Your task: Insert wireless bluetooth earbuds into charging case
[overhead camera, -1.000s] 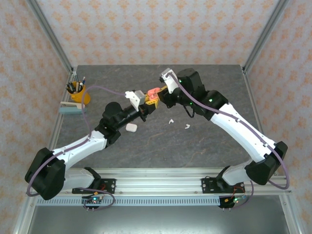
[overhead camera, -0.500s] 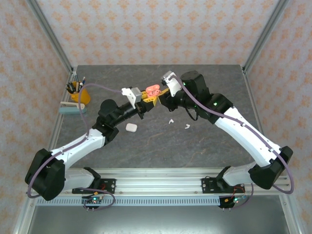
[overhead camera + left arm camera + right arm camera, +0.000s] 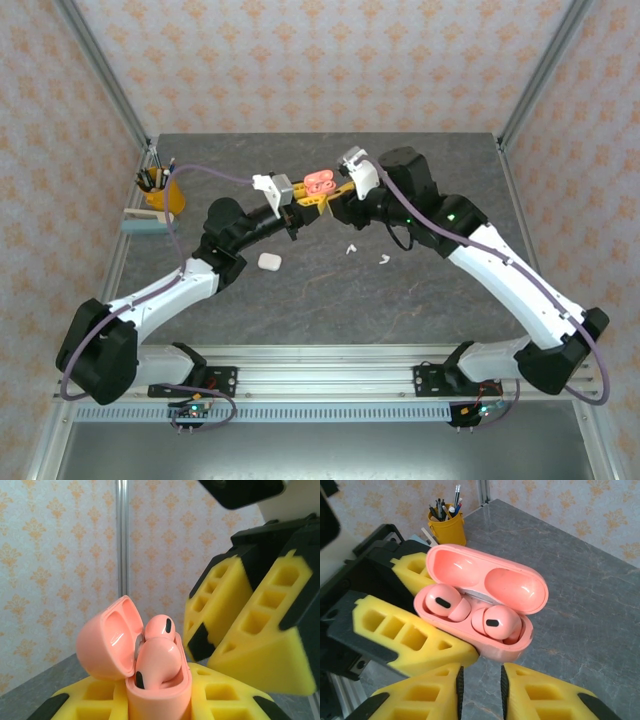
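A coral-pink charging case [image 3: 318,184] hangs above the middle of the table with its lid [image 3: 107,640] open. My left gripper [image 3: 303,201] is shut on the case's body [image 3: 150,690]. Two coral-pink earbuds [image 3: 442,602] [image 3: 497,622] sit in its wells, heads up. My right gripper [image 3: 481,685] stands just in front of the case, open a little, with nothing between its yellow fingers [image 3: 250,630]. Two white earbuds [image 3: 351,248] [image 3: 385,259] lie loose on the table below the grippers. A shut white case [image 3: 269,261] lies by the left forearm.
A yellow pen cup [image 3: 163,193] and a small flat box [image 3: 143,224] stand at the table's left edge. Metal frame posts rise at the back corners. The dark table top [image 3: 450,180] runs bare to the right and back.
My right gripper has opened and drawn slightly back from the pink case. The left gripper has carried the case a little up and toward the back.
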